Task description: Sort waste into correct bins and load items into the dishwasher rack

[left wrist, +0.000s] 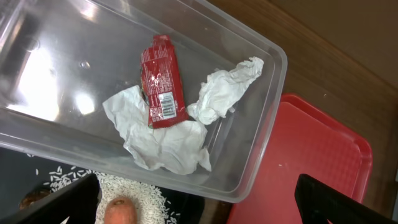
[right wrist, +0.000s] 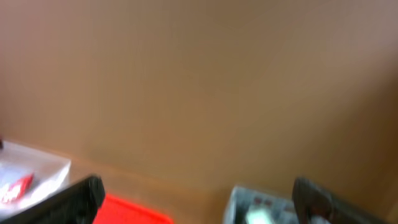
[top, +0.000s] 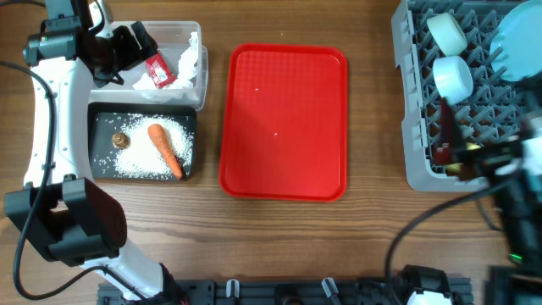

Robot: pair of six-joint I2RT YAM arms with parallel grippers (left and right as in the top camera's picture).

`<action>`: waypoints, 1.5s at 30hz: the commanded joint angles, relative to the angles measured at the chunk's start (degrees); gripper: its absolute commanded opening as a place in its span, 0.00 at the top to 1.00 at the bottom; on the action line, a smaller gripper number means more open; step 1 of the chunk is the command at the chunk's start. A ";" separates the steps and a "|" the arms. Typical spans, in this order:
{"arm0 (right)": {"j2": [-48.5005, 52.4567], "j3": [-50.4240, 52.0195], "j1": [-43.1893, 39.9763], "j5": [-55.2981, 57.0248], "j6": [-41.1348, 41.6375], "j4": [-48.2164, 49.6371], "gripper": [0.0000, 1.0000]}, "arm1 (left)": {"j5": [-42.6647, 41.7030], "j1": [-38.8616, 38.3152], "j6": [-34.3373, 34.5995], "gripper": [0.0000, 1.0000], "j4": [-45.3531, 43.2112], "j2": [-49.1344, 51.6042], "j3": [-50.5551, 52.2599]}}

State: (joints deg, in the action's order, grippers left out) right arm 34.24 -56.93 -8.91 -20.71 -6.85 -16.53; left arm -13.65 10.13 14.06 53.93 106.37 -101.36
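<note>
My left fingers [left wrist: 56,208] hang apart and empty over the clear rectangular plastic tub [left wrist: 267,124], far left, where the red foil wrapper [left wrist: 163,81] and crumpled white napkin [left wrist: 168,146] lie as dry rubbish, while the orange carrot [top: 166,151] and white rice grains [top: 144,165] sit as food waste in the shallow black tub [top: 100,114] just nearer; my right fingers [right wrist: 68,199] are apart, empty.

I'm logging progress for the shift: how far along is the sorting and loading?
Nearly finished, it seems. In the clear tub: wrapper, napkin. In the black tub: carrot, scrap, rice. The red tray is bare. The rack holds the plate and two bowls; cup and spoon I can't make out. Nothing in hand: left claw and right claw are open.
</note>
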 commanded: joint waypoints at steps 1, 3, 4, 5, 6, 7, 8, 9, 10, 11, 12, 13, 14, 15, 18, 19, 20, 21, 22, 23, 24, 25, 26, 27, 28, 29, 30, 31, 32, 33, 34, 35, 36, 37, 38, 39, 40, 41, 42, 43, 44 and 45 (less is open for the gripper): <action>-7.72 20.39 3.15 4.07 9.22 13.14 0.00 | -0.87 0.17 -0.09 0.00 -0.13 -1.68 -0.66; -10.47 28.33 4.98 6.27 11.21 19.06 0.00 | -0.87 0.17 -0.09 0.00 -0.13 -1.68 -0.66; -12.15 33.03 6.12 7.72 11.91 22.08 0.00 | -0.87 0.17 -0.09 0.00 -0.13 -1.68 -0.66; -13.70 36.76 7.04 8.74 11.93 24.00 0.00 | -0.87 0.17 -0.09 0.00 -0.13 -1.68 -0.66; -15.26 40.15 7.80 9.75 11.91 25.59 0.00 | -0.87 0.17 -0.09 0.00 -0.15 -1.68 -0.66; -16.96 43.41 8.37 10.78 11.91 26.60 0.00 | -0.87 0.17 -0.09 0.00 -0.13 -1.68 -0.66; -18.23 45.51 8.63 10.97 11.89 27.12 0.00 | -0.87 0.17 -0.09 0.00 -0.15 -1.68 -0.66; -20.31 48.65 8.74 11.13 11.34 27.63 0.00 | -0.87 0.17 -0.09 0.00 -0.15 -1.68 -0.66; -22.08 50.84 8.72 11.13 11.37 27.67 0.00 | -0.87 0.17 -0.09 0.00 -0.13 -1.68 -0.66; -23.80 52.74 8.72 11.15 11.34 27.67 0.00 | -0.87 0.17 -0.09 0.00 -0.15 -1.68 -0.66; -25.55 54.55 8.72 11.17 11.34 27.65 0.00 | -0.87 0.17 -0.09 0.00 -0.13 -1.68 -0.66; -27.21 56.08 8.70 11.17 11.32 27.67 0.00 | -0.87 0.17 -0.09 0.00 -0.13 -1.68 -0.66; -28.79 56.65 8.68 11.54 11.37 26.05 0.00 | -0.87 0.17 -0.09 0.00 -0.15 -1.68 -0.66; -29.81 56.63 8.74 11.56 11.37 24.44 0.00 | -0.87 0.17 -0.09 0.00 -0.15 -1.68 -0.66; -32.52 56.63 8.72 12.59 11.30 21.07 0.00 | -0.87 0.17 -0.09 0.00 -0.15 -1.68 -0.66; -33.22 56.63 8.72 12.94 11.34 19.71 0.00 | -0.90 0.17 -0.09 0.00 -0.13 -1.68 -0.66; -33.83 56.63 8.72 12.87 11.34 18.05 0.00 | -0.87 0.17 -0.09 0.00 -0.13 -1.68 -0.66; -34.07 56.63 8.72 13.03 11.39 17.00 0.00 | -0.87 0.17 -0.09 0.00 -0.13 -1.68 -0.66; -33.94 56.63 8.72 13.09 11.37 17.14 0.00 | -0.90 0.17 -0.09 0.00 -0.13 -1.68 -0.66; -33.97 56.63 8.72 13.07 11.37 17.11 0.00 | -0.87 0.17 -0.09 0.00 -0.15 -1.68 -0.66; -34.03 56.63 8.74 13.09 11.34 17.14 0.00 | -0.87 0.17 -0.09 0.00 -0.13 -1.68 -0.66; -34.10 56.63 9.01 13.11 11.34 17.22 0.01 | -0.87 0.17 -0.09 0.00 -0.13 -1.68 -0.66; -34.10 56.63 9.55 13.09 11.37 17.09 0.00 | -0.87 0.17 -0.09 0.00 -0.13 -1.68 -0.66; -34.10 56.63 10.64 13.09 11.37 17.16 0.00 | -0.87 0.17 -0.09 0.00 -0.13 -1.68 -0.66; -34.10 56.63 11.58 13.09 11.37 17.14 0.00 | -0.87 0.17 -0.09 0.00 -0.15 -1.68 -0.66; -34.10 56.63 12.48 13.09 11.34 17.14 0.00 | -0.87 0.17 -0.09 0.00 -0.13 -1.68 -0.66; -34.10 56.63 13.29 13.09 11.37 17.14 0.00 | -0.87 0.17 -0.09 0.00 -0.15 -1.68 -0.66; -34.10 56.63 13.97 13.09 11.37 17.14 0.00 | -0.87 0.17 -0.09 0.00 -0.15 -1.68 -0.66; -34.10 56.63 14.34 13.09 11.37 17.14 0.00 | -0.87 0.17 -0.09 0.00 -0.13 -1.68 -0.66; -34.10 56.63 14.36 13.09 11.37 17.14 0.00 | -0.87 0.17 -0.09 0.00 -0.15 -1.68 -0.66; -34.10 56.63 14.36 13.11 11.37 17.14 0.00 | -0.87 0.17 -0.09 0.00 -0.13 -1.68 -0.66; -34.10 56.63 14.36 13.09 11.34 17.14 0.00 | -0.87 0.17 -0.09 0.00 -0.13 -1.68 -0.66; -34.10 56.63 14.36 13.09 11.37 17.14 0.00 | -0.87 0.17 -0.09 0.00 -0.13 -1.68 -0.66; -34.10 56.63 14.36 13.09 11.37 17.14 0.00 | -0.87 0.17 -0.09 0.00 -0.13 -1.68 -0.66; -34.07 56.63 14.36 13.09 11.37 17.09 0.00 | -0.87 0.17 -0.09 0.00 -0.13 -1.68 -0.66; -33.99 56.63 14.36 13.09 11.34 17.11 0.00 | -0.90 0.17 -0.09 0.00 -0.15 -1.68 -0.66; -33.97 56.63 14.36 13.09 11.34 17.11 0.00 | -0.87 0.17 -0.09 0.00 -0.15 -1.68 -0.66; -33.97 56.63 14.36 13.09 11.34 17.11 0.00 | -0.87 0.17 -0.09 0.00 -0.15 -1.68 -0.66; -33.97 56.63 14.36 13.09 11.37 17.11 0.00 | -0.87 0.17 -0.09 0.00 -0.13 -1.68 -0.66; -33.97 56.63 14.36 13.09 11.37 17.11 0.00 | -0.87 0.17 -0.09 0.00 -0.13 -1.68 -0.66; -33.97 56.63 14.36 13.09 11.37 17.11 0.00 | -0.87 0.17 -0.09 0.00 -0.13 -1.68 -0.66; -33.92 56.63 14.36 13.09 11.37 17.11 0.00 | -0.87 0.17 -0.09 0.00 -0.13 -1.68 -0.66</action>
State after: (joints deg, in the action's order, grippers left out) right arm 1.10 -0.36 5.19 -8.45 3.49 0.43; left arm -13.65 10.13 14.09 53.93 106.26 -101.36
